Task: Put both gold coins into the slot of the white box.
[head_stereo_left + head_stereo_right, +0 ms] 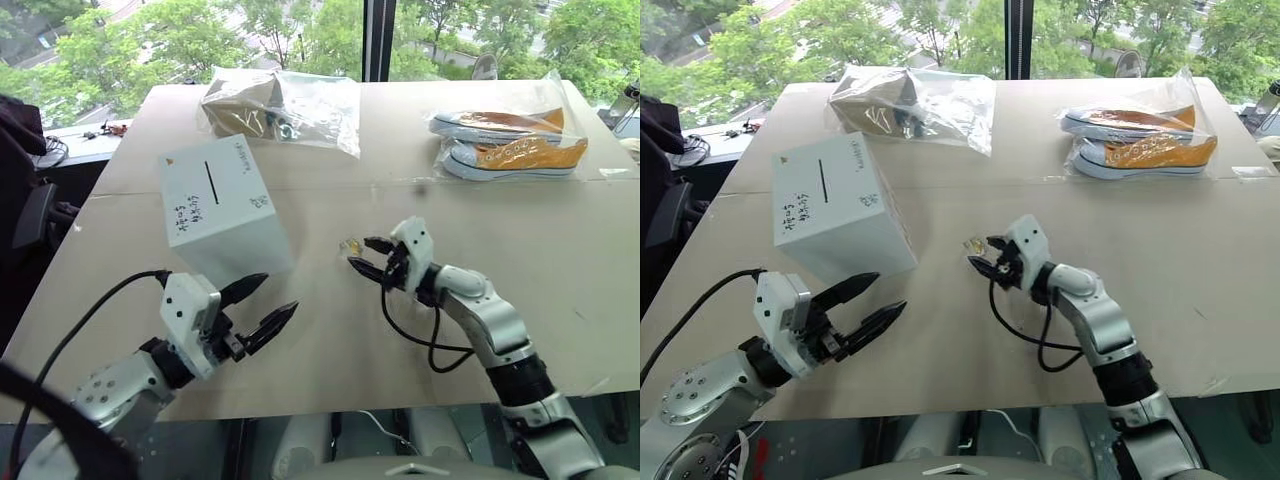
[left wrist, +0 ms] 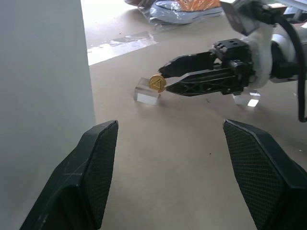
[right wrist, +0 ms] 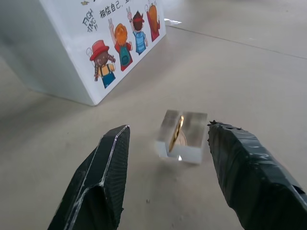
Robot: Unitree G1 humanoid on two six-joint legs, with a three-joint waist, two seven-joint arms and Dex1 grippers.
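Observation:
The white box [image 1: 225,205] stands at the table's left, its black slot [image 1: 211,182] on the upper face. One gold coin [image 3: 175,134] stands on edge in a small clear holder [image 3: 184,143], right of the box. My right gripper [image 1: 358,252] is open, its fingers [image 3: 108,163] low on either side of the holder, and the coin sits just beyond their tips. The left wrist view shows that coin [image 2: 157,83] at the right gripper's tips. My left gripper [image 1: 280,292] hangs open and empty in front of the box's near side.
A clear-bagged brown item [image 1: 280,105] lies at the back behind the box. Bagged orange shoes [image 1: 510,140] lie at the back right. Another clear holder [image 2: 248,99] sits behind the right gripper. A black cable [image 1: 430,345] loops from the right wrist.

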